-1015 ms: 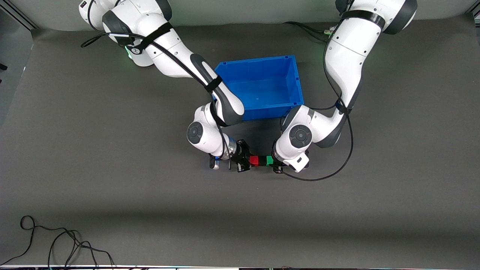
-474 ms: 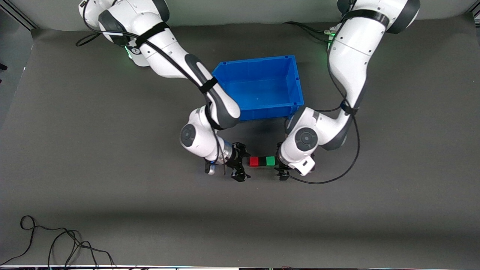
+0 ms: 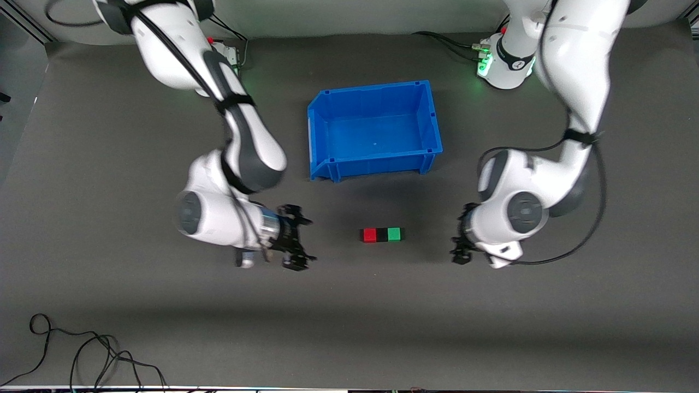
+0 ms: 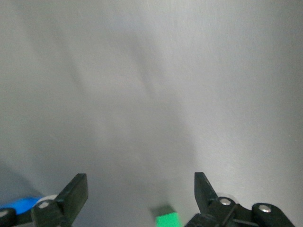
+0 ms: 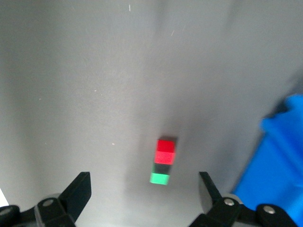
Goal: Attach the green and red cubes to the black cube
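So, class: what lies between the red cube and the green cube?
The black cube, touching both the red cube and the green cube in one row; the front view shows it.

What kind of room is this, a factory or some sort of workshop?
Most likely a robot test bench in a lab, not a factory. Two white arms stand over a plain grey mat. On it lie only a blue bin and a little row of red cube, black cube and green cube. Loose cables trail nearby.

An open blue bin [image 3: 374, 95] sits on a grey mat [image 3: 109, 305].
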Motion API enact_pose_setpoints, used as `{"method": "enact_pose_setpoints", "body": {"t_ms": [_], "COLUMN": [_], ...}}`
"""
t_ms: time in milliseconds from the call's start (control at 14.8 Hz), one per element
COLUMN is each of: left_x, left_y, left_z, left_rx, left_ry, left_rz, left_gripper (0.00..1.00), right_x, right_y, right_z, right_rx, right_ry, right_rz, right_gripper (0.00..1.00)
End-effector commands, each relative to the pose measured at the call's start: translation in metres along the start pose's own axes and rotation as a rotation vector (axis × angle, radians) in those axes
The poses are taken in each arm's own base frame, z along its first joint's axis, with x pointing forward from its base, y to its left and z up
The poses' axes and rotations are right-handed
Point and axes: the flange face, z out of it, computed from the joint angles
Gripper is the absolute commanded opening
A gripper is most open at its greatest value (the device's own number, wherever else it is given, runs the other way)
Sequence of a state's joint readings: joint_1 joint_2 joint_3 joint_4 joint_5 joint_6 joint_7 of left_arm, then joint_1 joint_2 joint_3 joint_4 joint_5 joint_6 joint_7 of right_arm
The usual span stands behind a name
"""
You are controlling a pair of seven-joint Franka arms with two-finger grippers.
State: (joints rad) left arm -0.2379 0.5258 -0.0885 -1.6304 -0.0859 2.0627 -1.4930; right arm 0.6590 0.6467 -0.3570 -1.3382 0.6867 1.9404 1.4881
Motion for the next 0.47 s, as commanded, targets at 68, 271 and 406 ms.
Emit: {"method": "enact_pose_setpoints", "body": {"t_ms": [68, 271, 406], "left_x": [0.058, 0.088, 0.110], "left_y": [-0.052, -0.076, -0.098], "left_z": [-0.054, -0.083, -0.123], "left_rx": [0.042, 0.103, 0.099], "left_ry": [0.026, 0.000, 0.001], "left_rz": [0.206, 0.389, 0.500], "left_gripper": [1.00, 1.00, 1.00], "right_x": [0.037, 0.051, 0.057], "right_y": [0.028, 0.049, 0.064], "right_z": [-0.094, -0.155, -0.190], "right_rx": [-0.087, -0.139, -0.158], "right_ry": [0.050, 0.190, 0.274], "right_rz": [-0.210, -0.416, -0.523], "right_gripper": [1.00, 1.00, 1.00]}}
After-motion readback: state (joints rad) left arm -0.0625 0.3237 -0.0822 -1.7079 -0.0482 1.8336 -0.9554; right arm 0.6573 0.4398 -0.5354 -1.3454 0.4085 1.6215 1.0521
